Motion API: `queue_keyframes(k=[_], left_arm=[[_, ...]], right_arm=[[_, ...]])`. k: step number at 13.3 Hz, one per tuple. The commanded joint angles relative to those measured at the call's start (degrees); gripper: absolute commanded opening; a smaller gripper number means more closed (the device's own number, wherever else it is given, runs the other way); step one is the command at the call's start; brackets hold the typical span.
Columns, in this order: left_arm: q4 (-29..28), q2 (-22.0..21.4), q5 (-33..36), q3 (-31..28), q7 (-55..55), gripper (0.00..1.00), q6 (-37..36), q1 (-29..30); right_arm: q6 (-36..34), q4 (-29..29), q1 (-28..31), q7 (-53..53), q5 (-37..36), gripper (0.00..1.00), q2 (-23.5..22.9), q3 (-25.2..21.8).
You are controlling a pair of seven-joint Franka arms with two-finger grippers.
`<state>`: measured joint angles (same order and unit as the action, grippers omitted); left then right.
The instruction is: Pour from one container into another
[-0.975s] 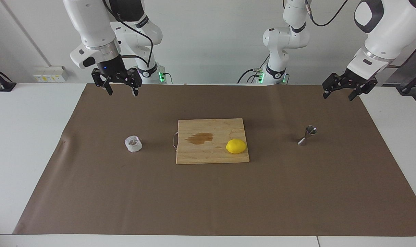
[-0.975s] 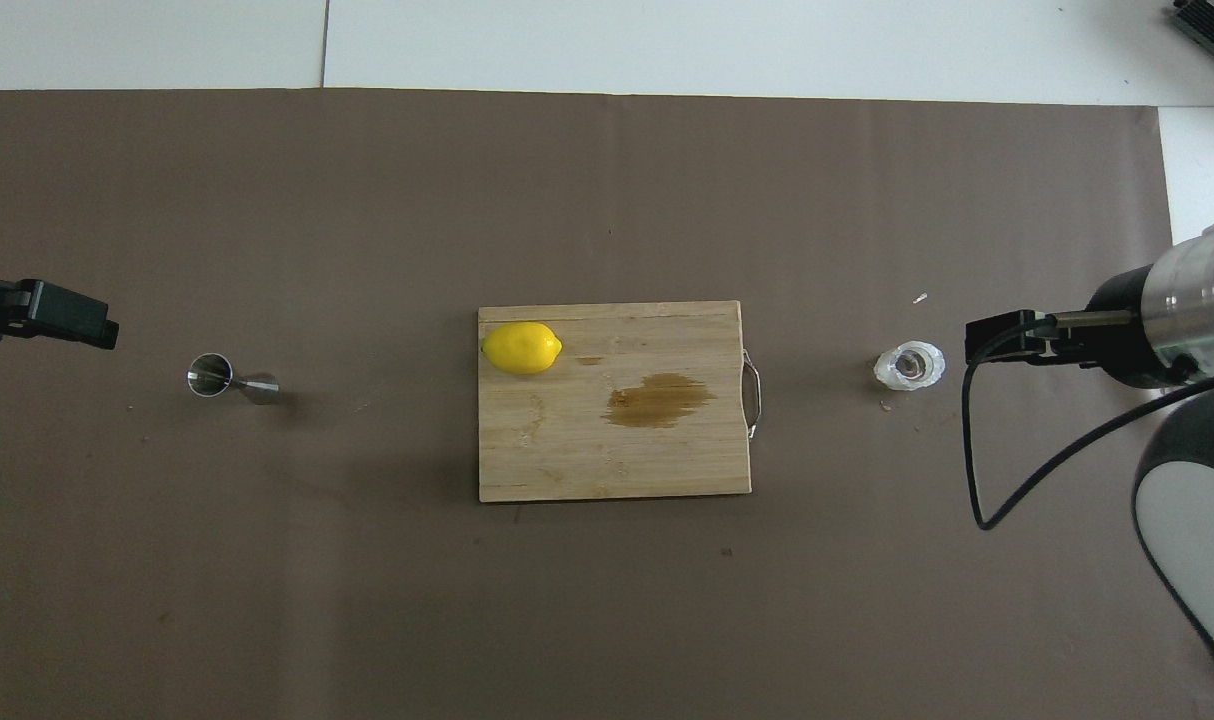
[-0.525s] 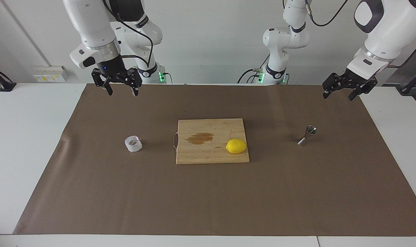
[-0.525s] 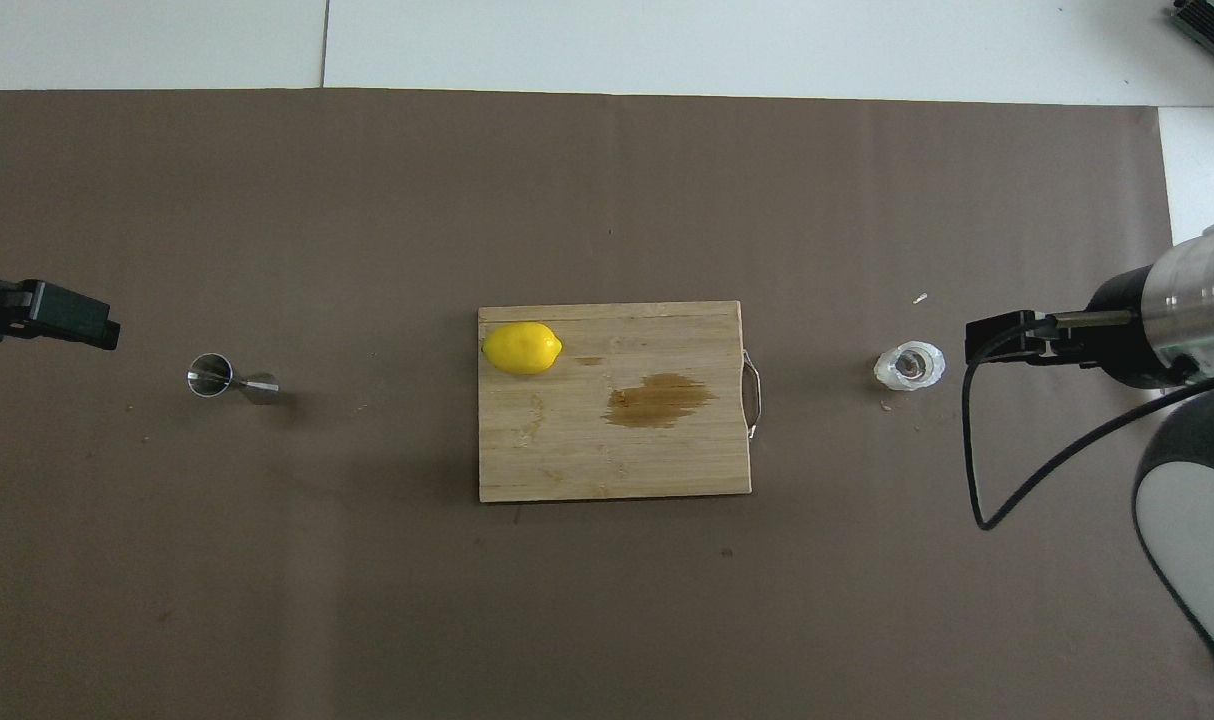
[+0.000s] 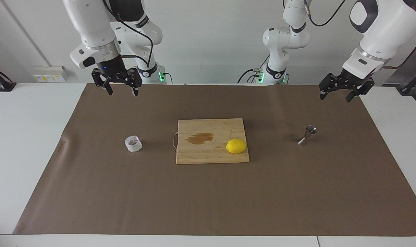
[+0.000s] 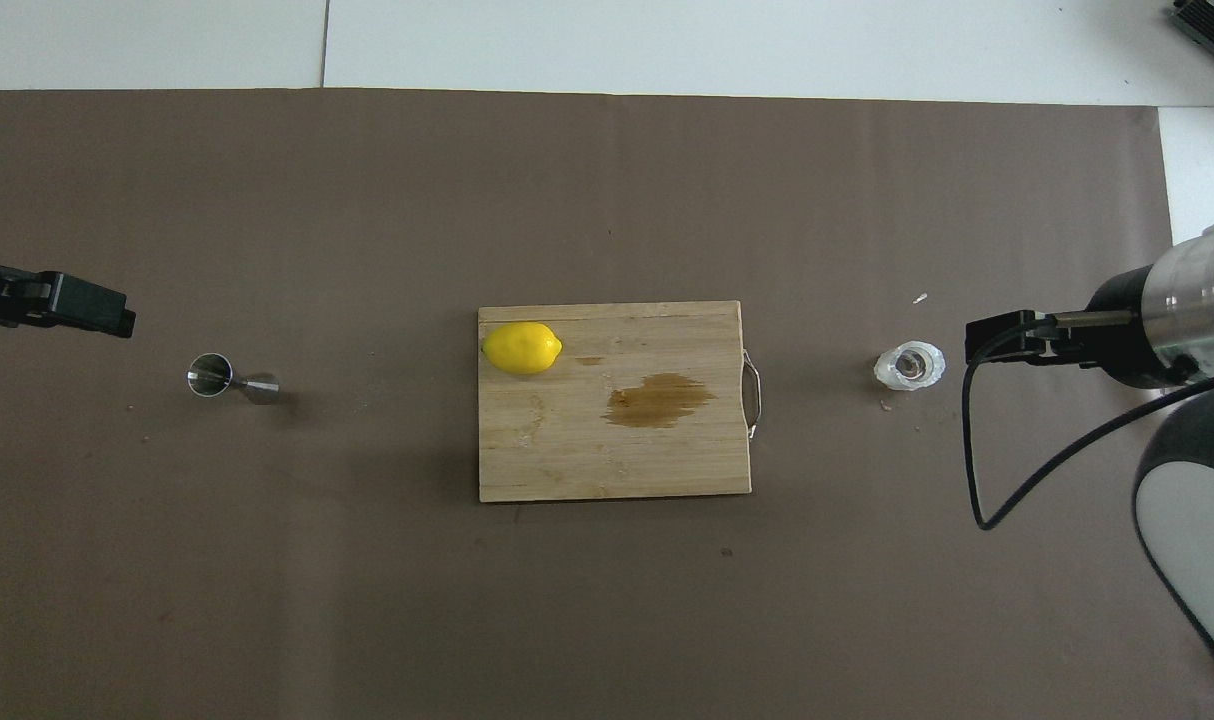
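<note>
1 cup [image 5: 133, 143] – 1 jigger [image 5: 307, 134], 1 lemon [image 5: 236, 146]

This is a robotics lab, set up as a test bench rather than a real kitchen. Two white industrial arms [image 5: 91, 31] [image 5: 379, 31] stand on bases at the far edge of a white counter [image 5: 26, 144], with black cables [image 5: 139, 34] looped along them and green status lights [image 5: 159, 76] glowing at their feet. The wall [image 5: 211, 37] is bare and pale, with a socket strip [image 5: 49, 74] mounted low on it. A sheet of brown paper [image 5: 208, 199] covers the counter as a work mat, and the few kitchen props, a wooden cutting board [image 5: 211, 151] and a lemon [image 5: 236, 146], sit staged in its middle.
</note>
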<state>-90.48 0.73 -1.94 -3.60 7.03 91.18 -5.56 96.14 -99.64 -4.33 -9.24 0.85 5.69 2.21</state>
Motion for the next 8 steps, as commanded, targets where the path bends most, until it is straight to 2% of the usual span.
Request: queue_keyframes(k=[1,3,8], left_arm=[[-4.96,-1.52,-1.83,-0.18,-0.35,1.00,3.39,1.95],[-6.11,-0.21,-5.78,-0.18,-0.44,1.00,3.04,4.93],[-6.98,6.82,-14.74,0.00,-1.49,1.00,4.18,11.26]], right_arm=[[0.36,-1.17,0.64,0.10,0.65,1.00,1.25,0.25],[0.36,-1.26,0.64,0.10,0.65,1.00,1.25,0.25],[0.36,-1.26,0.64,0.10,0.65,1.00,1.25,0.25]])
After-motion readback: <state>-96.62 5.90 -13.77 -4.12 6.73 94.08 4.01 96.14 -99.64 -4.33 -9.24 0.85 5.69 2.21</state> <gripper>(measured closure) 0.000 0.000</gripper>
